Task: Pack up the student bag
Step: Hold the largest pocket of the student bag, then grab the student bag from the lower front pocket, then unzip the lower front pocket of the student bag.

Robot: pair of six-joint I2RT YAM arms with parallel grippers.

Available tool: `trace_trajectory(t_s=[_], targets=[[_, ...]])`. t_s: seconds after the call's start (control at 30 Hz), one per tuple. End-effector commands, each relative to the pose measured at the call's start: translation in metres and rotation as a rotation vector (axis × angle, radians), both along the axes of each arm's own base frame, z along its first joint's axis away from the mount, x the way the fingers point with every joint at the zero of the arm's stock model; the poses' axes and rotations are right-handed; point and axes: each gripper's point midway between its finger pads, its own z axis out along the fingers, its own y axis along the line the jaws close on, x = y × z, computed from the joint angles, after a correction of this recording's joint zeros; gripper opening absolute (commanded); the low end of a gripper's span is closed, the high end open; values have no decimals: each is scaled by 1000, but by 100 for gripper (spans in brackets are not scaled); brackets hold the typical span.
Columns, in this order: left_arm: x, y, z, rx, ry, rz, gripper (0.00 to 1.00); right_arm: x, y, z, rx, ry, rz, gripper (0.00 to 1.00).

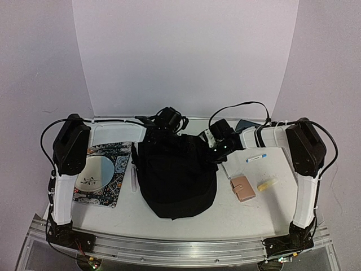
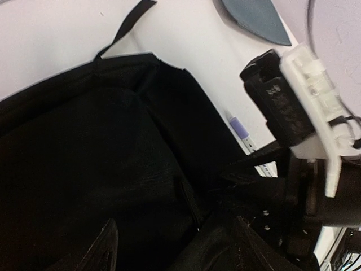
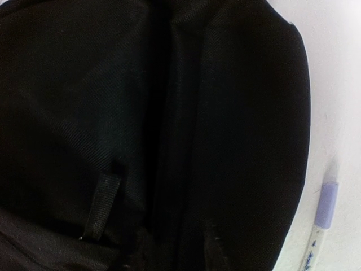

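Observation:
The student bag [image 1: 176, 178], a large black soft backpack, lies in the middle of the table. My left gripper [image 1: 163, 127] hangs over its far top edge. In the left wrist view its gripper [image 2: 177, 248] is open, fingertips wide apart above black fabric [image 2: 84, 169], holding nothing. My right gripper [image 1: 216, 151] sits at the bag's upper right edge. In the right wrist view that gripper [image 3: 176, 248] has its fingers drawn in on a fold of the bag [image 3: 237, 113]. From the left wrist view its fingers [image 2: 248, 164] meet at the bag's rim.
A pen with a blue cap [image 1: 256, 158] [image 3: 321, 220] lies right of the bag, near a pink case [image 1: 243, 188] and a small yellow item [image 1: 267, 183]. A patterned mat with a plate [image 1: 95, 172] lies at left. A dark blue-grey tray [image 2: 256, 20] sits at the back right.

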Motion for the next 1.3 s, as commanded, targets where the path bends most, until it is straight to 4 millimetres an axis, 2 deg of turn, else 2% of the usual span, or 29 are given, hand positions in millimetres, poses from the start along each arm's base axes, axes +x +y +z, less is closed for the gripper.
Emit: trace_trajectory(t_s=[0.0,0.1,0.3,0.57,0.7,0.8,0.93,1.0,1.13,1.27], targets=[[2,-19,2,-40,8,-44,68,-1,9,10,24,-12,47,13],[2,-23,-6,-37,23,-51,68,-2,8,20,36,-38,50,1],[1,-30,-23,-36,61,-65,66,-9,11,37,77,-75,80,0],[-3,-43,-38,-67,130,-81,58,-18,21,52,142,-97,138,0],[-6,-49,-48,-81,173,-92,50,-23,24,53,159,-97,150,0],[-9,-52,-52,-94,201,-97,36,-26,26,55,171,-99,159,0],[-11,-58,-48,-124,221,-110,8,-28,29,60,176,-106,164,0],[-11,-58,-44,-135,217,-111,0,-28,27,63,176,-112,157,0],[-9,-53,-23,-147,172,-91,0,-26,18,66,152,-130,112,0],[-5,-33,0,-130,101,-34,0,-20,-3,57,93,-127,31,0]])
